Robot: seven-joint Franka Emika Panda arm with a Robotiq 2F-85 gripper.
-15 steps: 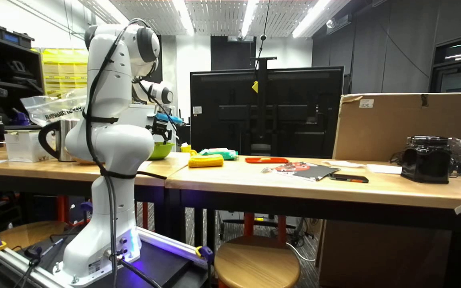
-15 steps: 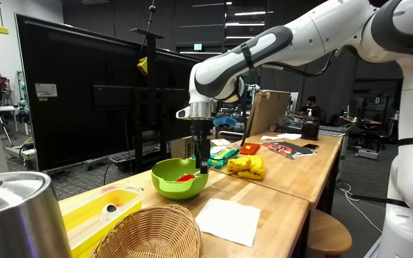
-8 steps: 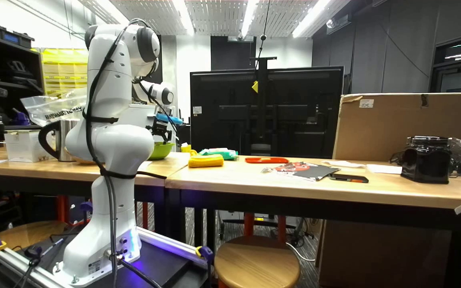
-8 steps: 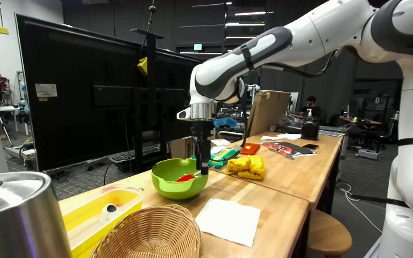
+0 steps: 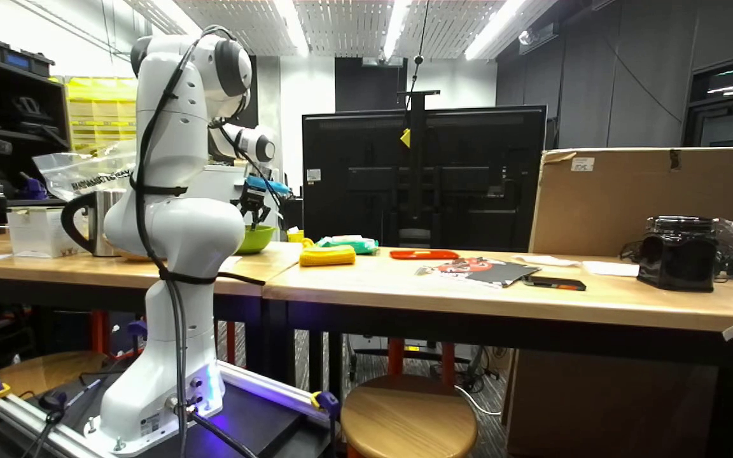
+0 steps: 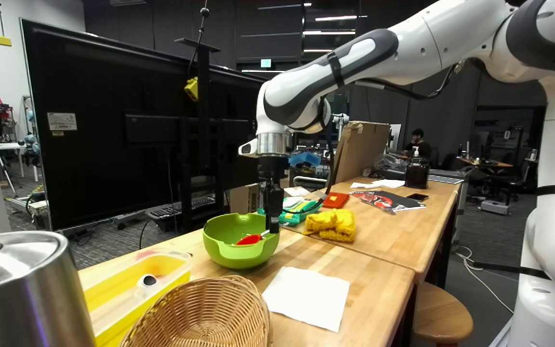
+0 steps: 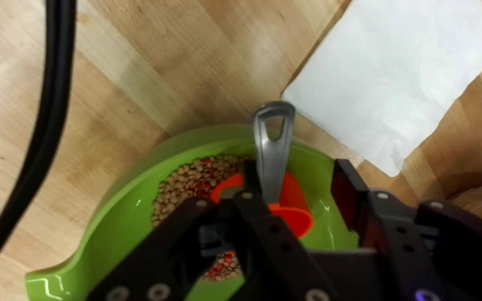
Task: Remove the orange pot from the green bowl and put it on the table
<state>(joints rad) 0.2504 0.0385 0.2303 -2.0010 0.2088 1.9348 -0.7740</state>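
Far off at the right in an exterior view, a person (image 6: 420, 146) sits in the dim room, and a big black screen (image 6: 99, 130) stands on the left by the table (image 6: 374, 284). That table is pale wood, flat, and looks hard and smooth, so set things down on it softly. On it lie a yellow cloth (image 6: 333, 224) to the right of the green bowl (image 6: 241, 256), white paper (image 6: 306, 296) at the near right, and a woven basket (image 6: 205, 308) at the near left. Your orange pot (image 7: 293, 194) is in the bowl, with little round beans (image 7: 172, 196), and its grey handle (image 7: 271, 167) reaches past the rim. Your gripper (image 7: 297, 175) has its fingers (image 7: 349, 190) spread, and in the wrist view the handle shows between them, very close to one; you cannot tell if they touch. The pot is likely light and stiff, not easy to break, but maybe a bit slick. Your best hold looks to be the flat part of the handle below its hole. If you pinch only the tip, the pot could twist or swing. Lift slowly, because beans may be in the pot and spill; how full it is, you cannot see.
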